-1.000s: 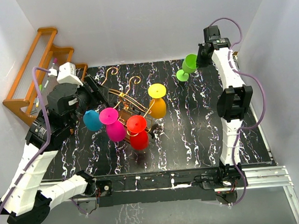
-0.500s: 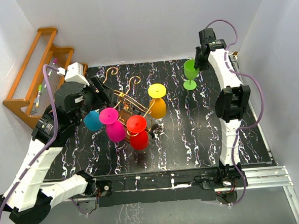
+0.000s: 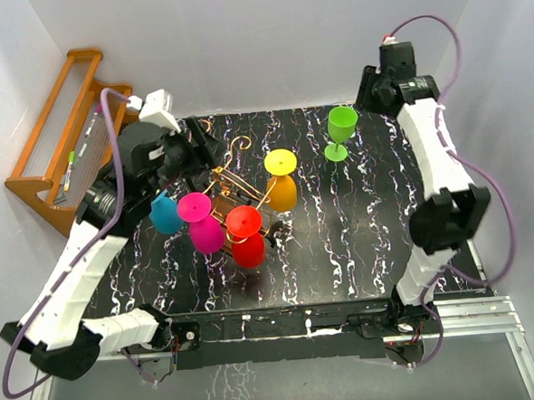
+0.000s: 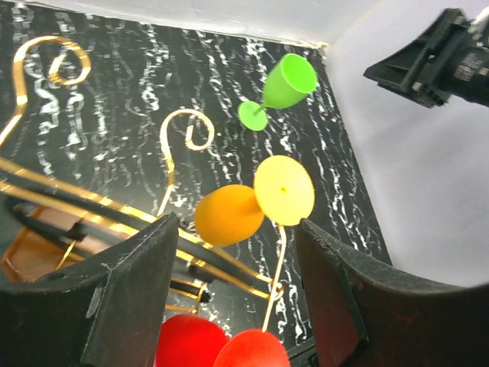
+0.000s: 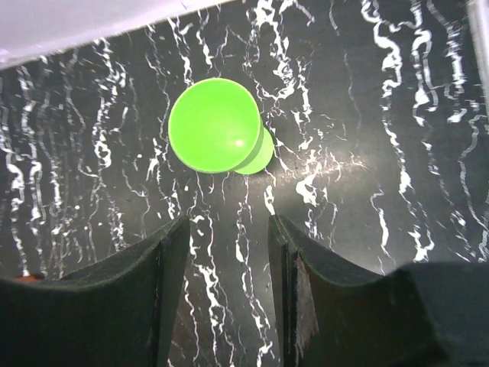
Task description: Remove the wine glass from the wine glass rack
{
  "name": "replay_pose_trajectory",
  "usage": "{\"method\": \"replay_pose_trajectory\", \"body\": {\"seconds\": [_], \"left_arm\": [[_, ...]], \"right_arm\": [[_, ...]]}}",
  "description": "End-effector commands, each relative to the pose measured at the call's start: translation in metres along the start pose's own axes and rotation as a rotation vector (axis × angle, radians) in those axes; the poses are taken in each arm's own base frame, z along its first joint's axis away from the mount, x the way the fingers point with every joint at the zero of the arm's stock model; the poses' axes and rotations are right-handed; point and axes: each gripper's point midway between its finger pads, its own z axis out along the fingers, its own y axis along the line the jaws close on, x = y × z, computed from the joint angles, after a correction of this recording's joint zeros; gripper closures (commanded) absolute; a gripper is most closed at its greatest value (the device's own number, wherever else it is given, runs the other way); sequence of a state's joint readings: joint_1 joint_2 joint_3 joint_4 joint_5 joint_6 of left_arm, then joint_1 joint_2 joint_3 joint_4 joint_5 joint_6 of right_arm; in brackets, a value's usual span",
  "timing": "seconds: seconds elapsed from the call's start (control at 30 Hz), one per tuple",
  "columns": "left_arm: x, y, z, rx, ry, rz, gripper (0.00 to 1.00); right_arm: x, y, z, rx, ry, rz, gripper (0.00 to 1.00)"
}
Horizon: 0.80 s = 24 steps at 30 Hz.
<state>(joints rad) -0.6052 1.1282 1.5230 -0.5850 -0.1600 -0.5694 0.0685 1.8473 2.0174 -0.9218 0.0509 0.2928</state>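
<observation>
Green wine glass (image 3: 341,130) stands upright on worktop (image 3: 360,231), well right of wine glass rack (image 3: 234,179), so it looks delivered; right claw (image 5: 229,229) spread empty above it, left claw (image 4: 235,229) wide over the rack.

Between our spread fingers (image 4: 130,298) we see the rack (image 4: 99,210), an orange glass (image 4: 229,215) hanging on it, and a green glass (image 4: 279,86) standing beyond.
</observation>
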Motion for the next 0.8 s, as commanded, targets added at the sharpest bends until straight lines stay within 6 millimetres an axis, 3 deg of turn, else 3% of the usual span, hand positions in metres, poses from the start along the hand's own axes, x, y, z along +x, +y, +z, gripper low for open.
{"method": "replay_pose_trajectory", "body": {"seconds": [0.0, 0.1, 0.23, 0.43, 0.77], "left_arm": [[-0.007, -0.045, 0.02, 0.17, 0.061, 0.013, 0.38], [0.004, -0.064, 0.038, 0.235, 0.16, 0.007, 0.38], [0.034, -0.07, 0.072, 0.228, 0.332, -0.002, 0.4], [0.05, -0.057, 0.079, 0.171, 0.394, 0.008, 0.42], [0.07, -0.068, 0.087, 0.251, 0.437, -0.058, 0.43]], "right_arm": [[-0.049, 0.002, -0.09, -0.046, -0.302, 0.042, 0.52], [-0.035, 0.006, -0.127, -0.115, -0.348, 0.048, 0.55], [-0.013, 0.009, -0.162, -0.184, -0.375, 0.033, 0.57], [0.02, -0.004, -0.169, -0.155, -0.328, -0.014, 0.58], [0.05, 0.015, -0.171, -0.303, -0.279, -0.06, 0.58]]}}
